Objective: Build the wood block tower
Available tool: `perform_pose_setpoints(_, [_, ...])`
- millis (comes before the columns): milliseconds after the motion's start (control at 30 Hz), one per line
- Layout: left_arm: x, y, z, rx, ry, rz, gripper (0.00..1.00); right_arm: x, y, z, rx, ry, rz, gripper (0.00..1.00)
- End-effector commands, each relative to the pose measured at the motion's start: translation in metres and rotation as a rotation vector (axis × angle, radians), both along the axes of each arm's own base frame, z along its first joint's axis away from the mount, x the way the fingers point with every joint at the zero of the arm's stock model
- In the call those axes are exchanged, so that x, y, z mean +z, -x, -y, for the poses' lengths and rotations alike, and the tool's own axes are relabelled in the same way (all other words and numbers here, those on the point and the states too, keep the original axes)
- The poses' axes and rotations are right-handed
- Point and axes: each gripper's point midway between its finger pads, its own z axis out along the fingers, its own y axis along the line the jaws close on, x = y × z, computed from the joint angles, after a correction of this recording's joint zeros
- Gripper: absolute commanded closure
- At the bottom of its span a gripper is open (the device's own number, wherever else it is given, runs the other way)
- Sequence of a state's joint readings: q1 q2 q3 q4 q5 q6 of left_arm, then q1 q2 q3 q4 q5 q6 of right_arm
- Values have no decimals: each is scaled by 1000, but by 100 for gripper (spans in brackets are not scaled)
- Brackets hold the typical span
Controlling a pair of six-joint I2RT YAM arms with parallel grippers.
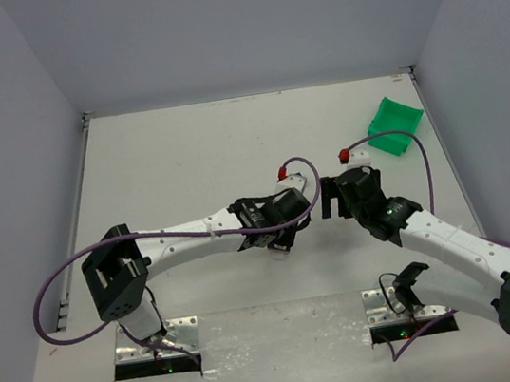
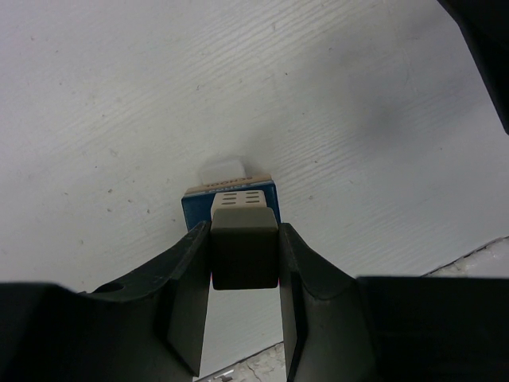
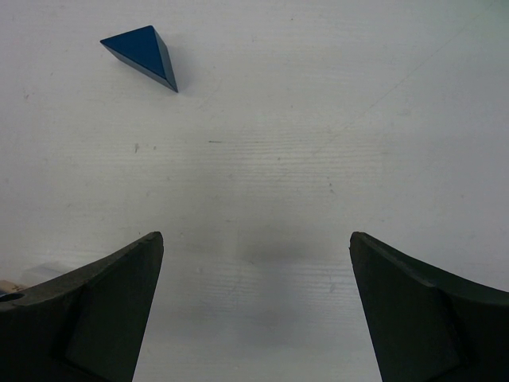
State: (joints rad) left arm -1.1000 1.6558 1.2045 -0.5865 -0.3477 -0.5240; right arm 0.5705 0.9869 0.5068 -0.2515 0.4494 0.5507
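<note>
Left claw [image 2: 244, 239] clamps dark grey-brown block [image 2: 244, 259], lower centre, judged aligned over blue block [image 2: 191, 213] for stacking. Right claw [image 3: 254, 243] spread, empty. Blue roof piece [image 3: 143, 49] lies upper left on worktop [image 3: 358, 119].

Grey-brown block [image 2: 244, 255] w/ slotted face sits against blue block [image 2: 193, 211], beige block [image 2: 221, 169] just behind; blue roof piece [image 3: 143, 54] lies separately.

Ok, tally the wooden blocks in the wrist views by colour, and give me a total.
Blue: 2 (blue block, blue roof piece)
Dark grey-brown: 1 (dark grey-brown block)
Beige: 1 (beige block)
Total: 4
</note>
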Motion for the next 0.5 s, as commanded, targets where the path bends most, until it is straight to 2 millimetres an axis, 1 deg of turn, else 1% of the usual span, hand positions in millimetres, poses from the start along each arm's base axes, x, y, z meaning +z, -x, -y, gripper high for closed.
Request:
perform_pose_setpoints(0, [16, -9, 14, 1, 52, 31, 96, 16, -9, 4, -46, -17, 56, 1])
perform_pose_setpoints(167, [14, -9, 12, 3, 44, 28, 96, 16, -9, 5, -53, -16, 57, 1])
perform_pose_setpoints(467, [12, -8, 10, 8, 37, 26, 93, 15, -8, 12, -91, 6, 50, 1])
